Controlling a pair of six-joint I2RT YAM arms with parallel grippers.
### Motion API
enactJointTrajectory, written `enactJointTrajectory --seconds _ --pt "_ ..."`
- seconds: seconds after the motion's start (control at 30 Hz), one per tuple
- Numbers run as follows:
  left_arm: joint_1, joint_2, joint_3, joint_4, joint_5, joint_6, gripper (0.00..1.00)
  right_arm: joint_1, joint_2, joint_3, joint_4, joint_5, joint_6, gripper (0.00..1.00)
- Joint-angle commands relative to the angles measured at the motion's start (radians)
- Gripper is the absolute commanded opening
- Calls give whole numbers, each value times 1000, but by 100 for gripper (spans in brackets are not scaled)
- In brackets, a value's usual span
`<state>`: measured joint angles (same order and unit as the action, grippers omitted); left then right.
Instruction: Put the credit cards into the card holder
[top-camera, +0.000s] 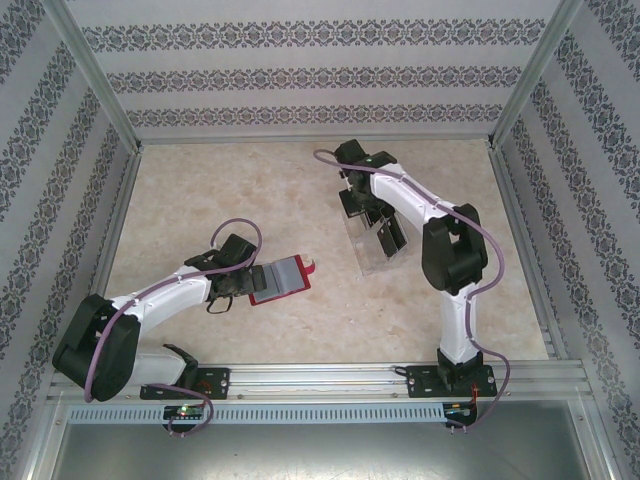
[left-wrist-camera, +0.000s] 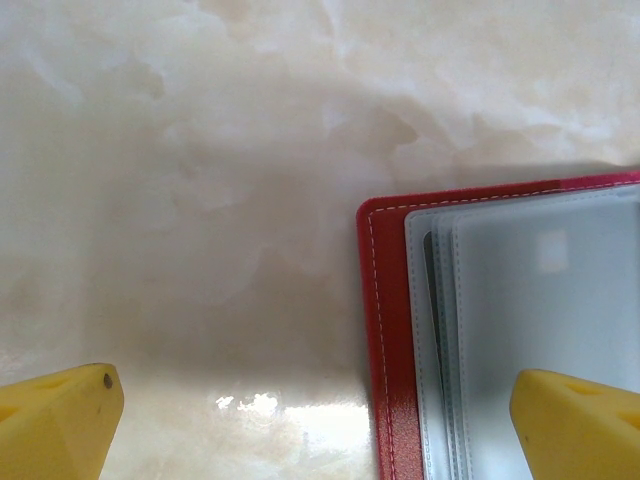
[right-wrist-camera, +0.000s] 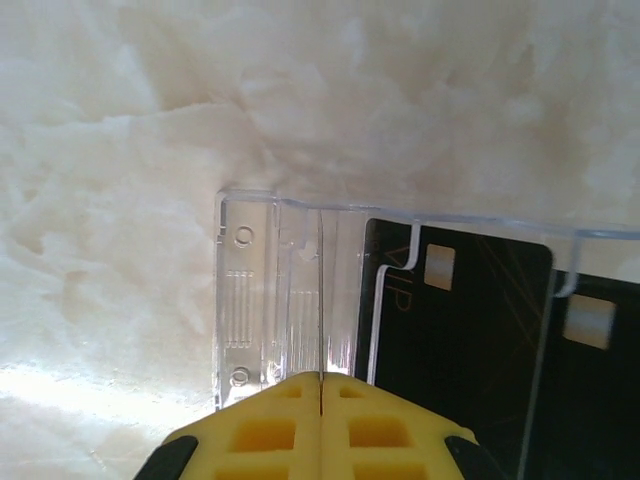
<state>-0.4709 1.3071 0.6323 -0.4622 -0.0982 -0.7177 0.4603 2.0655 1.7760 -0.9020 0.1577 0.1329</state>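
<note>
The red card holder (top-camera: 287, 278) lies open on the table, its greyish sleeves (left-wrist-camera: 540, 300) facing up. My left gripper (top-camera: 256, 281) (left-wrist-camera: 312, 400) is open at its near edge: one yellow finger (left-wrist-camera: 575, 425) is over the sleeves, the other over bare table. Black credit cards (top-camera: 388, 237) (right-wrist-camera: 460, 320) stand face-on in a clear plastic rack (top-camera: 370, 262) (right-wrist-camera: 262, 300). My right gripper (top-camera: 352, 205) (right-wrist-camera: 320, 378) is shut over the rack's left, card-free section. A thin dark line runs from the seam between its pads up to the rack's top edge. I cannot tell what that line is.
Aluminium posts and patterned walls fence the marble-look table (top-camera: 200, 200) on three sides. The rack stands right of centre and the open wallet left of centre, with a gap of bare table between them.
</note>
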Motion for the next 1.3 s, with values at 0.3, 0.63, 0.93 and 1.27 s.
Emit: enactJointTrajectory --seconds 0.3,0.63,0.93,1.27 --pt "-5 -7 28 -35 -31 27 100 11 -248 -35 82 -189 109 0" --pt "-5 31 53 -42 -27 37 100 78 -419 -432 511 -594 388 0" --pt "-15 42 17 -65 -21 19 100 184 -394 -687 886 -750 559 0" --pt "-17 32 -9 -131 -68 -14 100 206 -293 -839 1210 -812 669 0"
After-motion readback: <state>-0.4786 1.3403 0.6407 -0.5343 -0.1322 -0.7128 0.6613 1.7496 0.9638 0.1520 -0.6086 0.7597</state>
